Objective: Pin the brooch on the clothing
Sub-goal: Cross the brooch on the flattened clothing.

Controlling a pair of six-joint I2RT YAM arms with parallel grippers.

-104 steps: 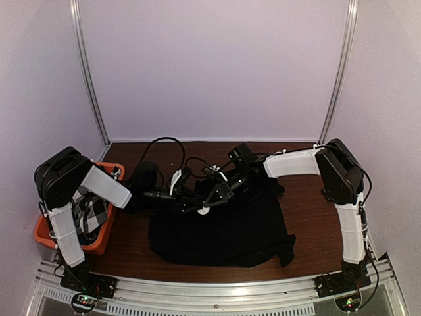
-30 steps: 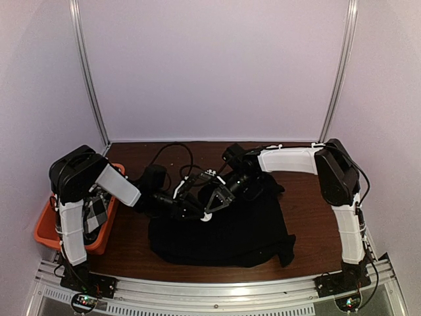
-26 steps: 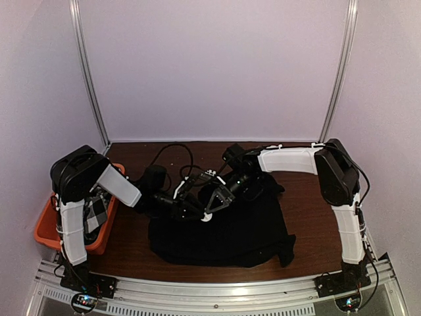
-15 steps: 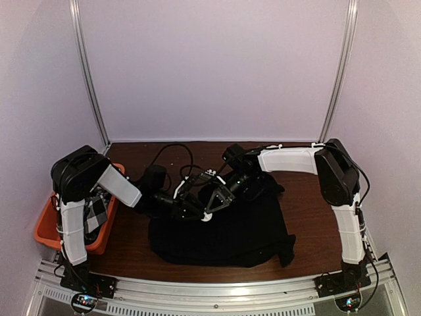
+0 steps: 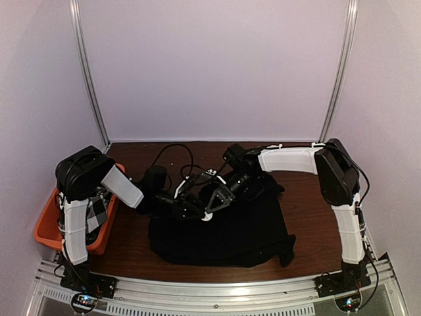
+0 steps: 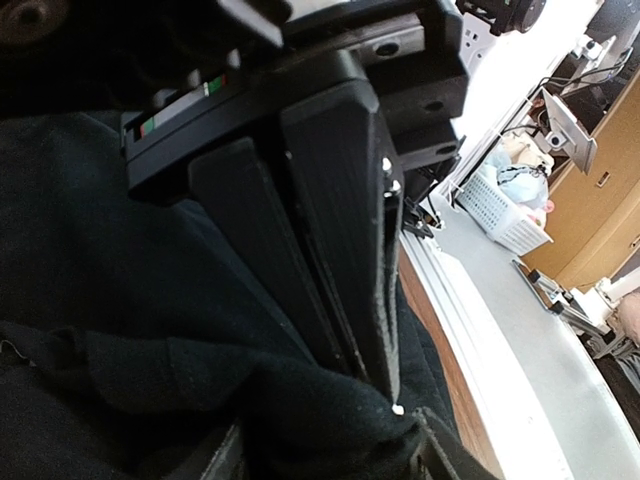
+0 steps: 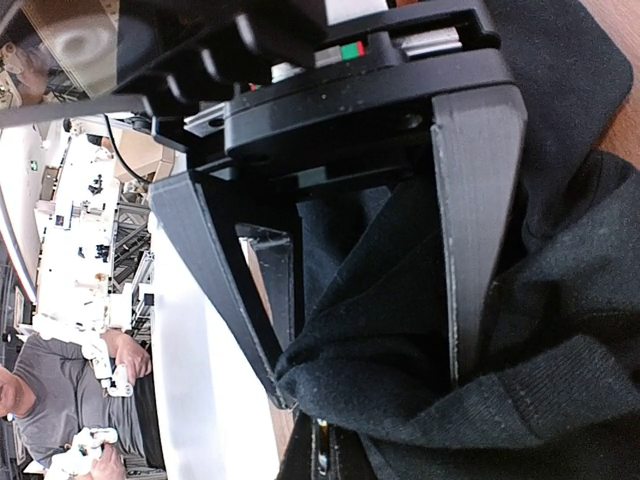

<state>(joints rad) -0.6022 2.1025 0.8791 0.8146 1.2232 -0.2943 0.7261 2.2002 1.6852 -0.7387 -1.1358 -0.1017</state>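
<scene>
Top external view: the black shirt is spread on the table, and both grippers are seen tip to tip over its far-left part. A raised fold of the shirt is gripped between the half-spread jaws of the right gripper. The left gripper is clamped fully shut, with its tips pressed into that fold.

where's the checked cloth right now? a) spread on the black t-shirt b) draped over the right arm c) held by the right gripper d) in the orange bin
d: the black-and-white checked cloth lies in the orange bin at the left, apart from the black T-shirt.
</scene>
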